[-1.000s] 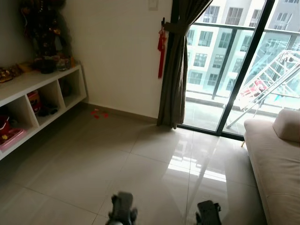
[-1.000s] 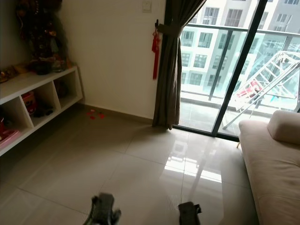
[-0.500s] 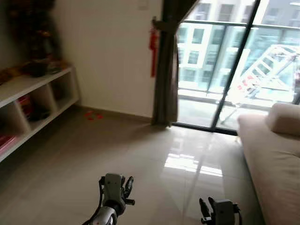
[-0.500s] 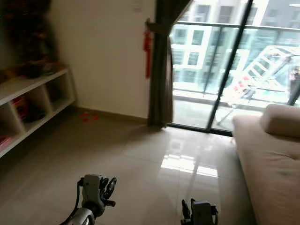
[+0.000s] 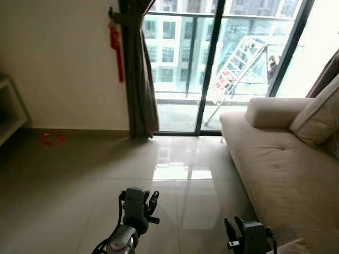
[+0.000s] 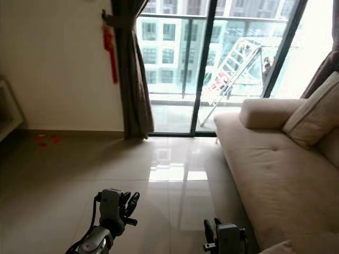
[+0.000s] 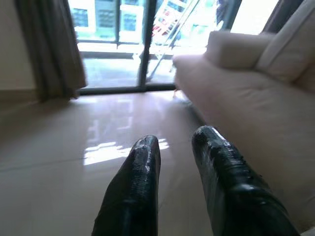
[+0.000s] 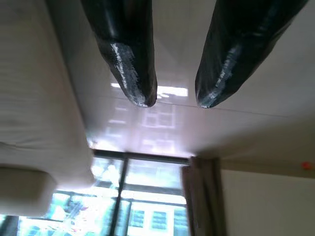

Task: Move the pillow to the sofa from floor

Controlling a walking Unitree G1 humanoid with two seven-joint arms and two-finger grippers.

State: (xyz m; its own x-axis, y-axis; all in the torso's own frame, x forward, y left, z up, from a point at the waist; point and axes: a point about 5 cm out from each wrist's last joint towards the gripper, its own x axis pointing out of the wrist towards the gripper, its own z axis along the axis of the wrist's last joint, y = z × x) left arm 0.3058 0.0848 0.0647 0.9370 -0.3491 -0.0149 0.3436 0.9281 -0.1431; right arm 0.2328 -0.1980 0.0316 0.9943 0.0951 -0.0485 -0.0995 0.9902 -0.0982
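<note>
Both arms low over the floor [image 5: 79, 180], carrying nothing. Left tool [image 7: 176, 140] parted by a modest gap, empty; right tool [image 8: 174, 101] likewise parted and empty.

Just to the right of the right tool and slightly nearer the body, a beige corner [image 5: 290, 247], cut by the frame edge: possibly the pillow, but too little showing to tell. Ahead and to the right of both tools, the sofa [image 5: 275, 164], with a cushion [image 5: 319, 116] leaning at its far end.

Likely light, soft and yielding, so no risk of breakage. Best pinched deep at a corner or seam, gathering fabric and filling together; expect sagging below the tool.
</note>
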